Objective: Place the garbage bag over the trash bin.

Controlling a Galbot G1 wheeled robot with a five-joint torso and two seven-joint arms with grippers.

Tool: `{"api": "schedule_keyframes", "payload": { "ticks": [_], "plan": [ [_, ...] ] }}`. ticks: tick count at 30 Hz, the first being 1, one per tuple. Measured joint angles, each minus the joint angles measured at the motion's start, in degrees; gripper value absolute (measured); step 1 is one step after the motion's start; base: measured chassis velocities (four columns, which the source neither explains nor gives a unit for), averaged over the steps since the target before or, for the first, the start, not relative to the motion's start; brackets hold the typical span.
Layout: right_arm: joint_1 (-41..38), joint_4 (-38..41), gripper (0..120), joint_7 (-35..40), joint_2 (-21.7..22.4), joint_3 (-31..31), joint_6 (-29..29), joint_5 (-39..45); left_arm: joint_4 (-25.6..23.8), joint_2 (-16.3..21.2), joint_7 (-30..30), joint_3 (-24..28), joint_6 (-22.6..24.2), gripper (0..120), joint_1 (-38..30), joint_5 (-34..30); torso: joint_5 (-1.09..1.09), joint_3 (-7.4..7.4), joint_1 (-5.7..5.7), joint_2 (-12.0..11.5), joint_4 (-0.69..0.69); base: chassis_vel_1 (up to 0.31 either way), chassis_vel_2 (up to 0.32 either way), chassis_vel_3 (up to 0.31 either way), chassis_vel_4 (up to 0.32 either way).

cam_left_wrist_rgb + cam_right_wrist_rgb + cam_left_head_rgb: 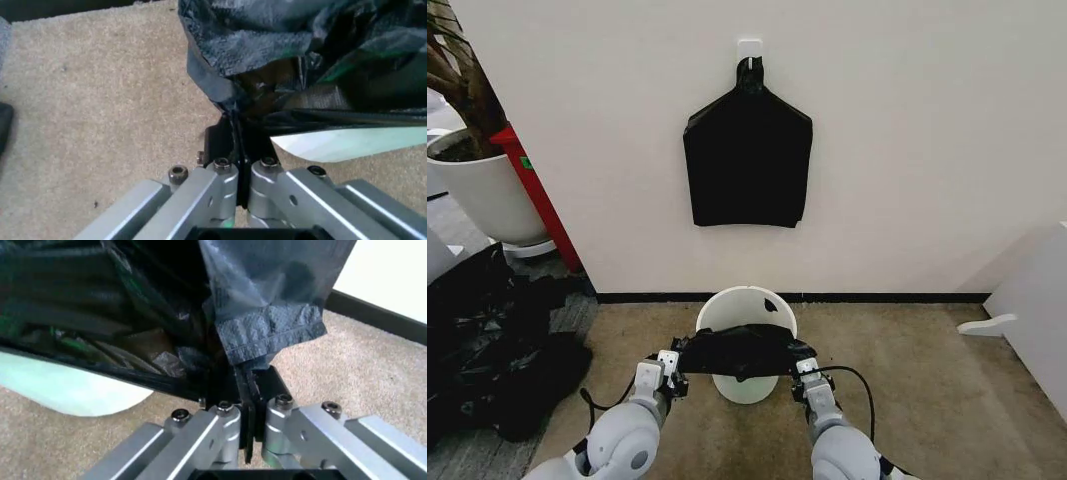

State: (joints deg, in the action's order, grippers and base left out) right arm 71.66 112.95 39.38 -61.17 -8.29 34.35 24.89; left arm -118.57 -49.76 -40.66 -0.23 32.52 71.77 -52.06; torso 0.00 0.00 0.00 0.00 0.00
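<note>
Seen from the head camera: bag (743,350) stretched flat between left gripper (673,368) and right gripper (803,372), draped across the near rim of the bin (745,312), far rim and a small black scrap on it left uncovered. Bin upright on beige carpet (907,370), just before the wall (907,140) and its dark baseboard (877,297). On the wall, a flat black bundle (747,160) hung by its pinched top from a white hook (749,46). Off to the robot's left, a white plant pot (482,185), a red panel (535,190) leaning beside it, and a big heap of black plastic (487,345) on the floor. To the right, a white cabinet edge (1037,300). Closer in, from the left wrist: left gripper (237,140) clamped tight on a gathered edge of bag (300,45), jaws pressed together with film between them, pale bin rim (340,142) showing under the film, carpet (100,100) below. From the right wrist: right gripper (248,382) likewise pinched on the bag's hemmed edge (267,325), jaws closed on it, bin wall (67,385) beneath the dark film, baseboard (373,315) and carpet (360,370) beyond.
</note>
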Motion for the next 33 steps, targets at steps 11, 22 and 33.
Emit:
{"api": "schedule_keyframes", "payload": {
  "ticks": [11,22,33],
  "plan": [
    [3.8,4.6,37,-3.0,2.1,2.5,0.3,1.0,-5.8,1.7,-1.5,-4.1,2.2,23,3.1,-0.5,0.0,0.0,0.0,0.0,0.0,0.0,0.0,0.0,0.0],
    [13.5,18.6,80,-2.3,6.4,5.8,0.4,0.4,-18.2,9.7,-6.6,-6.4,4.7,64,9.0,-1.3,0.0,-0.01,0.0,0.0,0.0,0.0,0.0,0.0,0.0],
    [9.0,21.6,100,-11.1,4.5,15.0,-8.7,3.5,-25.0,7.1,-5.7,-8.0,3.0,98,4.6,-7.1,0.0,0.0,0.0,0.0,0.01,0.0,0.0,0.0,0.0]
  ]
}}
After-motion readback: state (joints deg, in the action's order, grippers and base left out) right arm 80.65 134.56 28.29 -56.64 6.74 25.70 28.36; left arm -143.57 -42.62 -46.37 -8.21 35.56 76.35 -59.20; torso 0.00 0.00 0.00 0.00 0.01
